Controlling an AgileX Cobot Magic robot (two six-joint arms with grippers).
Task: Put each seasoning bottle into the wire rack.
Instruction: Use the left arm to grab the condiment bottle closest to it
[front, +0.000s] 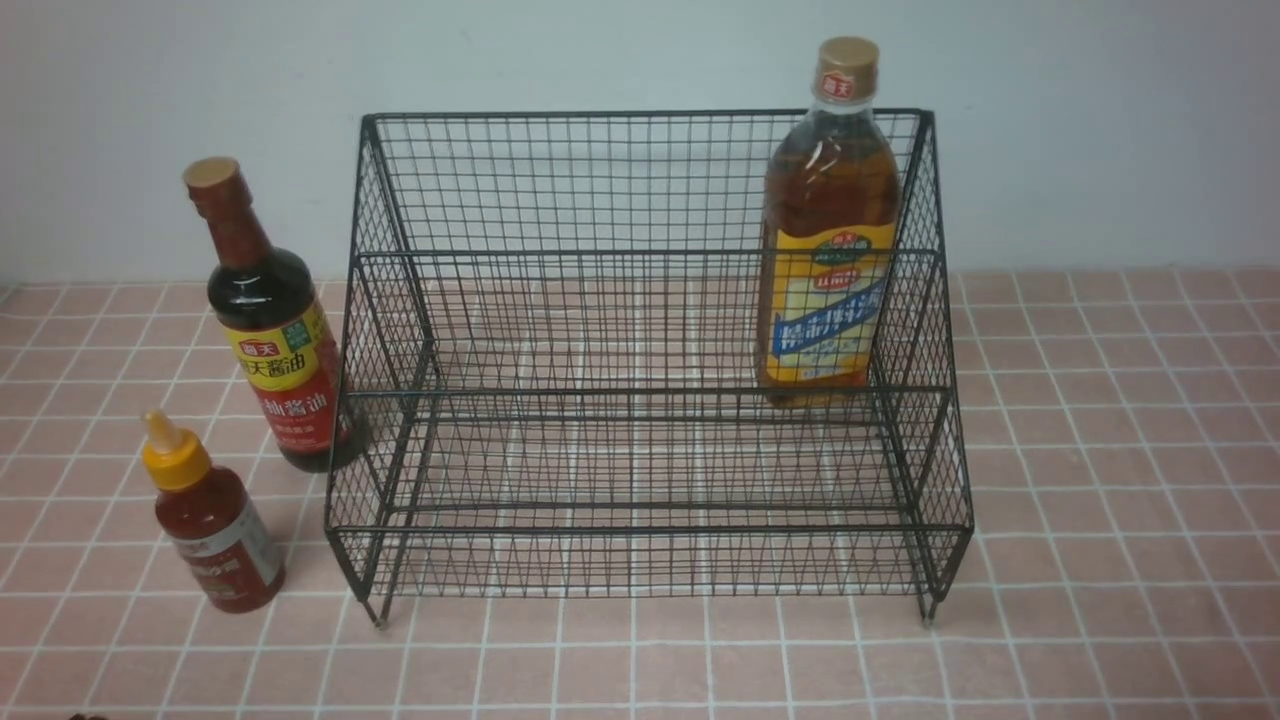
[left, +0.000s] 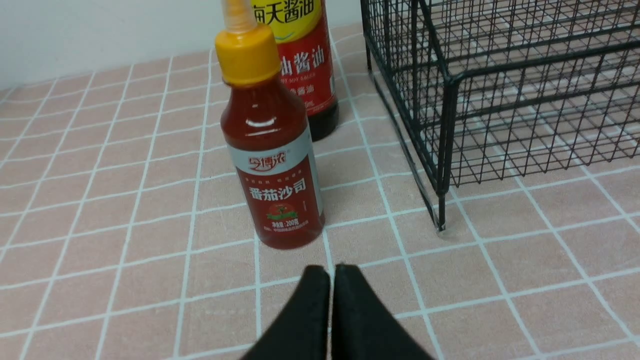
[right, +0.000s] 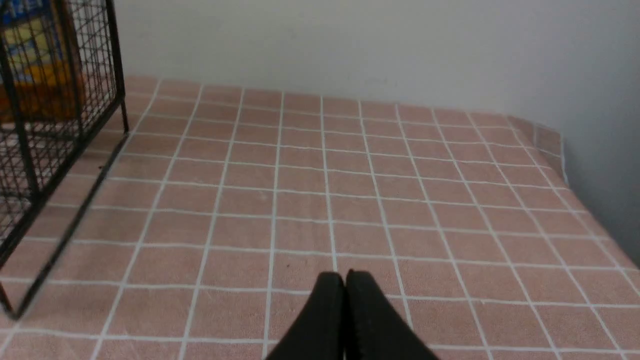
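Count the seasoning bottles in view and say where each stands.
3. The amber bottle stands inside the wire rack, at its right. The soy-sauce bottle stands left of the rack; the red-sauce bottle just in front of it. None seems hidden.

A plain pale wall (front: 640, 50), faintly blue-grey, runs along the back. Below it spreads a surface (front: 1100, 500) of small square pink tiles with white grout lines (the grid slightly wavy). In the right wrist view a darker grey side wall (right: 600, 125) bounds it. The light is soft and even.
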